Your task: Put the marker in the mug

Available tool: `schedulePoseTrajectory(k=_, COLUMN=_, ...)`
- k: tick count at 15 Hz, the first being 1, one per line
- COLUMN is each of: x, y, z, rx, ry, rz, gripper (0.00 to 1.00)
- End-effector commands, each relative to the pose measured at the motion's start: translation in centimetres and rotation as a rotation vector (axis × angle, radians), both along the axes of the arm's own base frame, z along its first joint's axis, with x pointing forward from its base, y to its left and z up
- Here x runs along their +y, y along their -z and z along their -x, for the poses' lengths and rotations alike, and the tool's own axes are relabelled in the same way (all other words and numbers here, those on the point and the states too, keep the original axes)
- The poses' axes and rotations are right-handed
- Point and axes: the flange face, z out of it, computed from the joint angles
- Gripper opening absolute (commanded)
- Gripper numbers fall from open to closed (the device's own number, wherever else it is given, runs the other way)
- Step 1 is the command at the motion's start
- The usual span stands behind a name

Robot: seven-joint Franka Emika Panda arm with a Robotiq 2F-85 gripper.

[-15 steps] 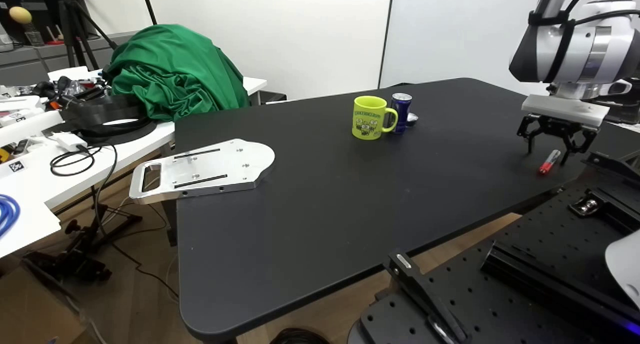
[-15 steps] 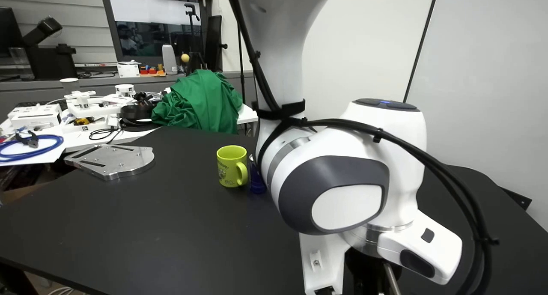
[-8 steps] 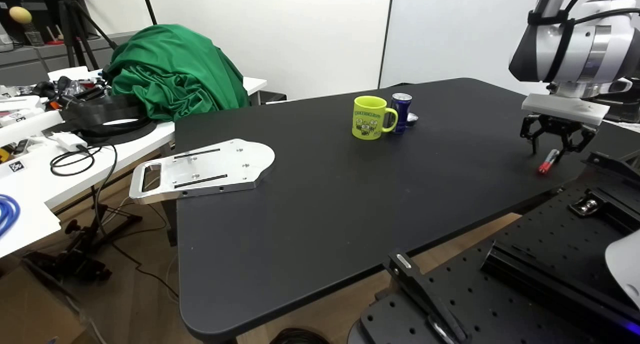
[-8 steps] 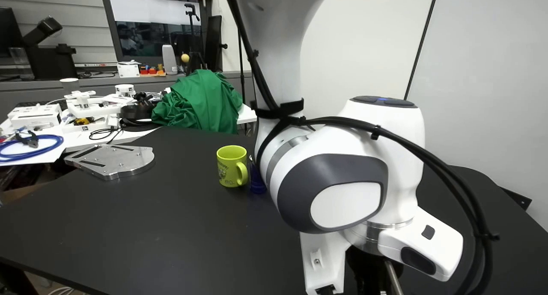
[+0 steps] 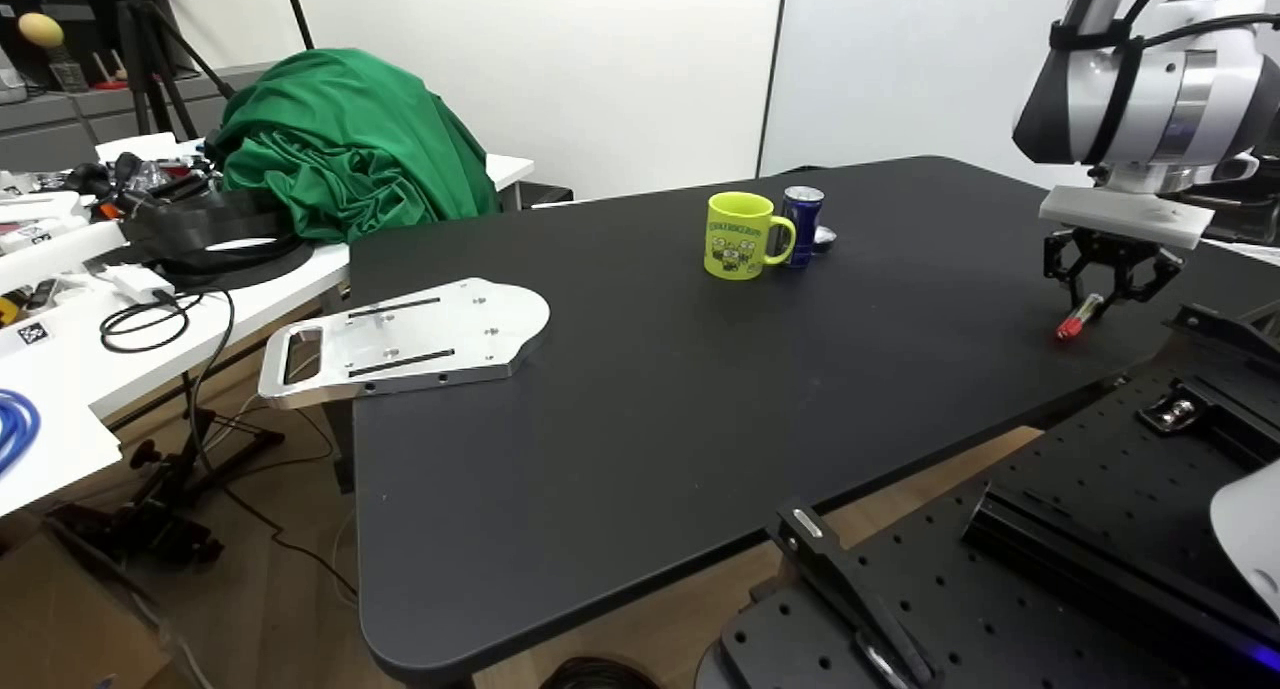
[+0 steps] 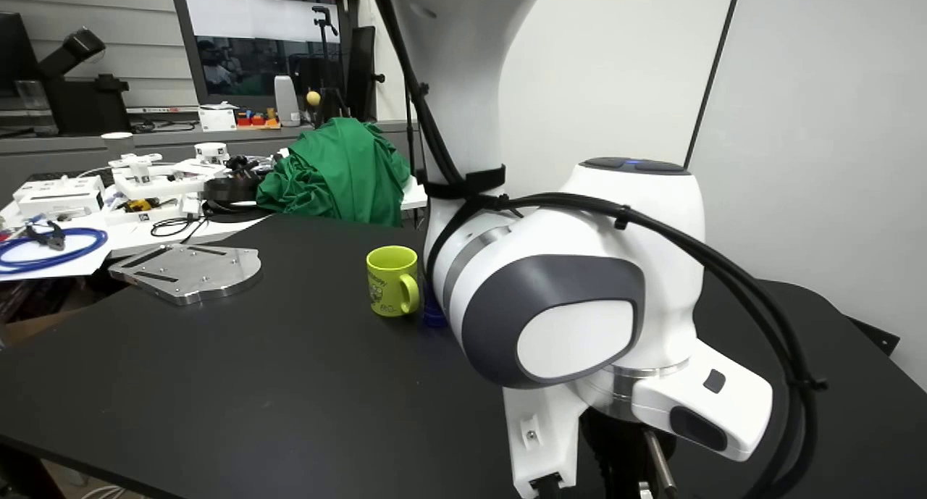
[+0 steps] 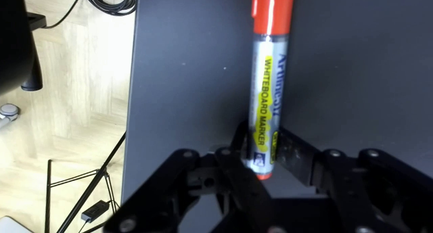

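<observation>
The marker (image 7: 269, 74), white-bodied with a red cap, fills the middle of the wrist view, its cap pointing to the top. My gripper (image 7: 262, 138) has a finger against each side of its lower body and is shut on it. In an exterior view the gripper (image 5: 1087, 307) is low over the black tabletop at the far right, with the marker (image 5: 1078, 319) slanting out from its fingertips; whether it touches the table I cannot tell. The yellow-green mug (image 5: 735, 244) stands upright well away from the gripper. The arm hides the marker in an exterior view where the mug (image 6: 387, 285) shows.
A dark blue can (image 5: 803, 229) stands close behind the mug's handle, with a small round object (image 5: 824, 237) beside it. A silver metal plate (image 5: 430, 331) overhangs the table's edge. Green cloth (image 5: 350, 149) is heaped on a white side table.
The jaws have narrowed from wide apart until the fingers meet the marker. The marker has shifted slightly towards the mug's side of the table. The arm has moved a little the same way.
</observation>
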Motion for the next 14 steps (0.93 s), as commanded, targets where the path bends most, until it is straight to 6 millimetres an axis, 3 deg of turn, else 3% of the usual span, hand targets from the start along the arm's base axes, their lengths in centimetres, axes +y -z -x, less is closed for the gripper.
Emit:
schedulePoseTrajectory(k=1, x=0.9, y=-1.1, z=-0.8, rx=-0.025, ry=0.016, rz=0.038, gripper=0.07)
schedulePoseTrajectory(k=4, x=1.4, y=-2.5, z=-1.8, rx=-0.054, ry=0.004, rz=0.065, gripper=0.07)
schedulePoseTrajectory(k=10, x=2.9, y=-7.4, z=-4.4, rx=-0.187, ry=-0.049, rz=0.165, gripper=0.07)
schedulePoseTrajectory(k=14, x=6.2, y=-10.9, z=-6.8, rx=-0.371, ry=-0.045, rz=0.223, gripper=0.07)
